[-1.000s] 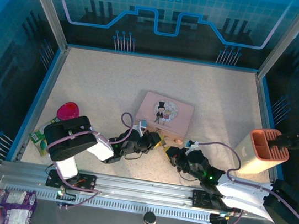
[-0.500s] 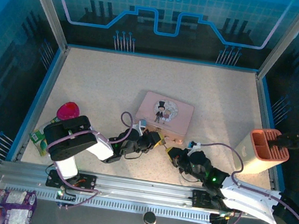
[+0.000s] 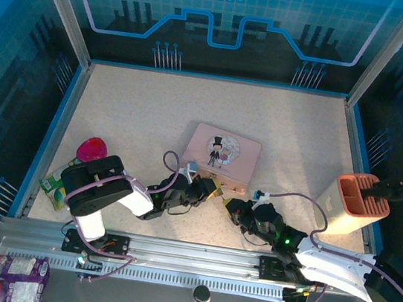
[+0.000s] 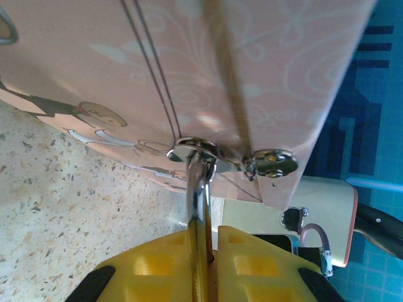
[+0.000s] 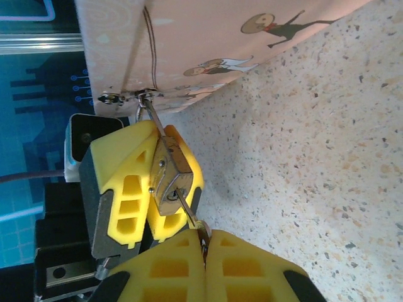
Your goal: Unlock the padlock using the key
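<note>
Facing tip to tip from above, left gripper and right gripper meet beside the pink tin; left wrist: clamped on the padlock, tin straight ahead; right wrist: pinching the key, shaft pointing ahead into the padlock

A speckled beige table, bordered in blue, is seen from above. A pink rectangular tin is laid flat near its middle. A cream holder with an orange top is stood by the right edge. A round pink object and a green packet are placed near the left edge, close together.
</note>
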Action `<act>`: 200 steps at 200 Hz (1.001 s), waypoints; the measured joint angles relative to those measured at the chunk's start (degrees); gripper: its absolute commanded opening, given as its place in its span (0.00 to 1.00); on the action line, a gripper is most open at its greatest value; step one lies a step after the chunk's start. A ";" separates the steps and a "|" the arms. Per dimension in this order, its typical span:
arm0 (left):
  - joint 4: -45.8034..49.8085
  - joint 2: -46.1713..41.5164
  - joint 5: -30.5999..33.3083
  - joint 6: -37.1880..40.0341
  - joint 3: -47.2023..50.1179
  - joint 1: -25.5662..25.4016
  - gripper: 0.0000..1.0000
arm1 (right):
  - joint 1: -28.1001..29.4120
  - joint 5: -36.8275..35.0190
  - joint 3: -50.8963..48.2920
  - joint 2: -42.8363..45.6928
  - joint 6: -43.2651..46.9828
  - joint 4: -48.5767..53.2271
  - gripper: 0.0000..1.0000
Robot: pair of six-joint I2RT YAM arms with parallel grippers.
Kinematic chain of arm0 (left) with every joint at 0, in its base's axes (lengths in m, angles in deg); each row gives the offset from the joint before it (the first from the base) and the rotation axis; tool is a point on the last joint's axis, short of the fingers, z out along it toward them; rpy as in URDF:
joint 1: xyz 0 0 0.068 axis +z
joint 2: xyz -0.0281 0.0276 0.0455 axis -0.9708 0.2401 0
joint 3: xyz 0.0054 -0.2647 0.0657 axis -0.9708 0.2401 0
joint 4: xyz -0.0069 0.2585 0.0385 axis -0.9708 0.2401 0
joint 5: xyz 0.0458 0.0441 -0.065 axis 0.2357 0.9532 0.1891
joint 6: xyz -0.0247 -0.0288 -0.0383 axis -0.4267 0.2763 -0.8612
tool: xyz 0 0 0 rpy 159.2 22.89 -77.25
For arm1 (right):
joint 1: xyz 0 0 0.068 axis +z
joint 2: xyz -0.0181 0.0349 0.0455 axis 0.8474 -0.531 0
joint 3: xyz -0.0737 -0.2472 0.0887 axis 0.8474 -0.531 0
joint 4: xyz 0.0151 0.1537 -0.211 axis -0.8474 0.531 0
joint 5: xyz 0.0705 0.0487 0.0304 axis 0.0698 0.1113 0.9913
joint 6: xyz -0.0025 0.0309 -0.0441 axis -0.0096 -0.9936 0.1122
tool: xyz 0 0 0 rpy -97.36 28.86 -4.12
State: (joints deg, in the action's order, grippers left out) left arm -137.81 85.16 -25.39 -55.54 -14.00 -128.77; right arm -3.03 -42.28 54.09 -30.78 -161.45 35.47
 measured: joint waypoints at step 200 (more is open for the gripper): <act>0.46 -0.44 0.44 0.66 -0.02 -0.22 0.00 | 0.61 -1.07 0.98 -3.58 -0.52 -2.60 0.00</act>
State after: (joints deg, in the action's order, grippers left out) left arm -137.35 84.73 -24.95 -54.88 -14.03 -128.99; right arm -2.42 -43.35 55.08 -34.37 -161.98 32.87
